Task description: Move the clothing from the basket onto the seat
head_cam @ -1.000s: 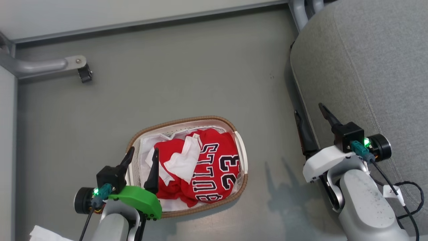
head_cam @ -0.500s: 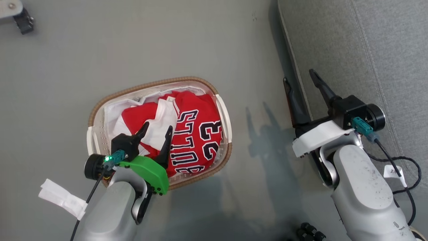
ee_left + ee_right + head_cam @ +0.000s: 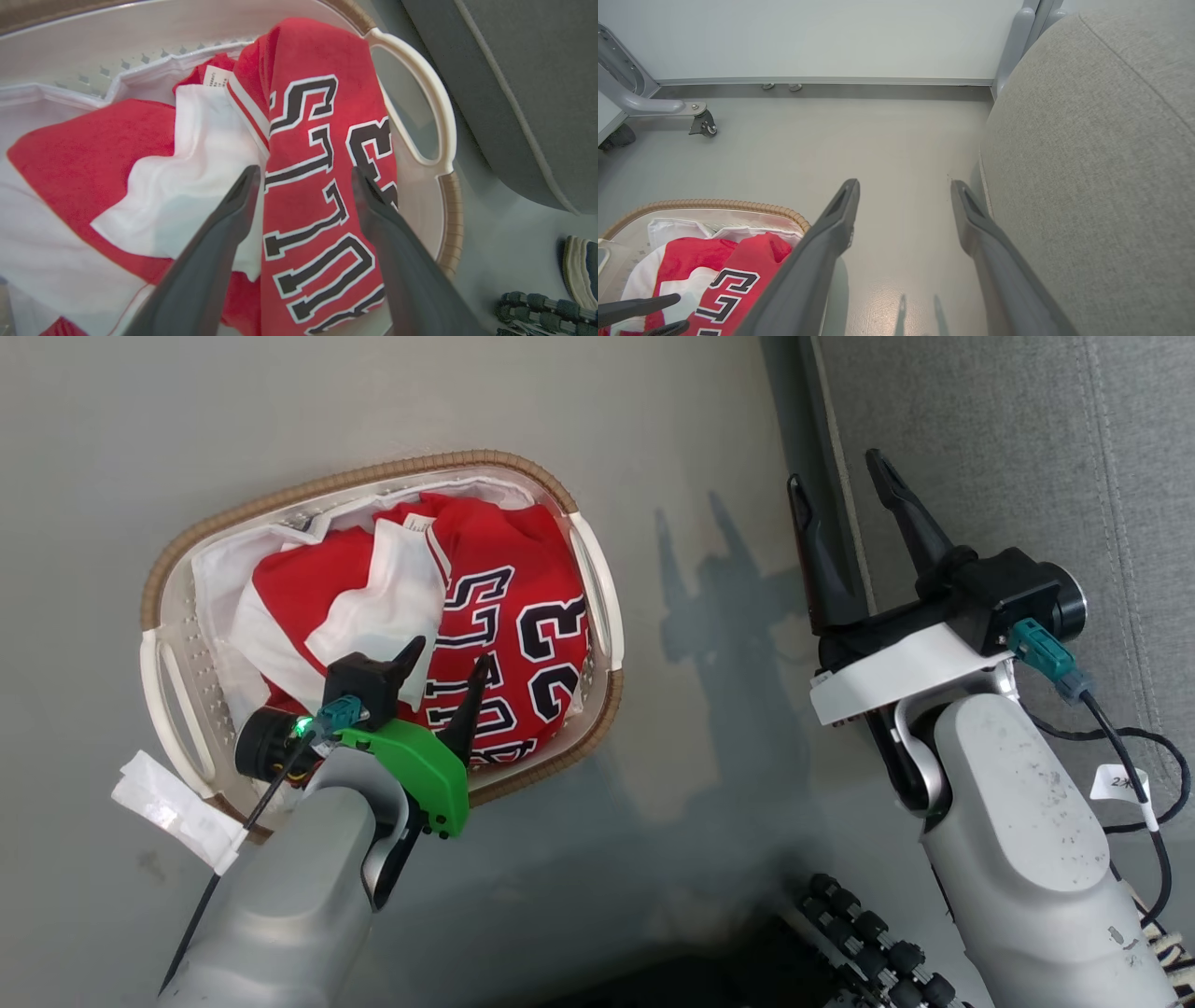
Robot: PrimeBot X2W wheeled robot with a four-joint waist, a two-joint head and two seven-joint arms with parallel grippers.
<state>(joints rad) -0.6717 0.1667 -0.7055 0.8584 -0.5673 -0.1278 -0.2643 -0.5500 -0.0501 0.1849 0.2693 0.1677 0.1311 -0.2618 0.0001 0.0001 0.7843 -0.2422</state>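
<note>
The grey floor [image 3: 187, 429] fills the left of the head view, and the seat [image 3: 1008, 448] takes the upper right. The basket [image 3: 373, 481] sits at upper left with the clothing [image 3: 513, 607] heaped inside, a white fold left of the lettering. The left gripper [image 3: 450, 653] hangs spread and empty over the jersey. The right gripper [image 3: 833, 469], equally wide and empty, stands at the seat's edge. A second ago the left one hung at the basket's near rim, and the camera has since tipped down.

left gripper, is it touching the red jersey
Cannot tell. In the left wrist view the left gripper overlaps the red jersey, but neither contact nor a gap shows plainly.
</note>
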